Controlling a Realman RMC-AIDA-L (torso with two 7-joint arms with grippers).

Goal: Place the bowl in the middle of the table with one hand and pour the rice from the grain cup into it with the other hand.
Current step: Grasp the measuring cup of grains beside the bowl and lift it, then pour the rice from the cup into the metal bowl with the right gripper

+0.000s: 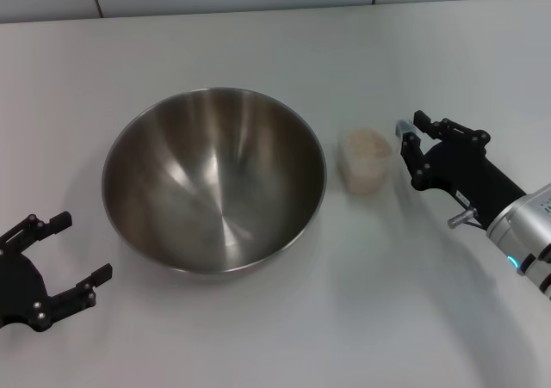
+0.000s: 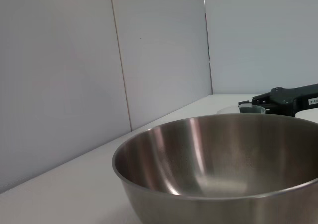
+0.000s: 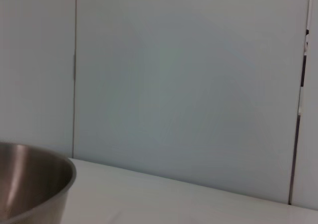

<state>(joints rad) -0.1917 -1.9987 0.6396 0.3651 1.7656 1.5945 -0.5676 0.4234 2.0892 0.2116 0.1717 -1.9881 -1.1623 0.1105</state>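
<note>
The black left gripper (image 1: 65,259) gapes wide, empty, near the wide stainless-steel bowl (image 1: 215,181) on the white table (image 1: 344,319). Just beyond, the clear plastic grain cup (image 1: 365,158) holds beige rice (image 1: 365,145); the black right gripper (image 1: 410,143) stands partly closed beside it, holding nothing.

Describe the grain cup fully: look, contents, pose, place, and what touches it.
The grain cup is a small translucent plastic cup with a rounded-square rim, holding pale beige rice near its top. It stands upright on the white table, just right of the steel bowl, apart from its rim. The right gripper sits partly closed right beside the cup, not gripping it. The left gripper lies open, left of the bowl.
</note>
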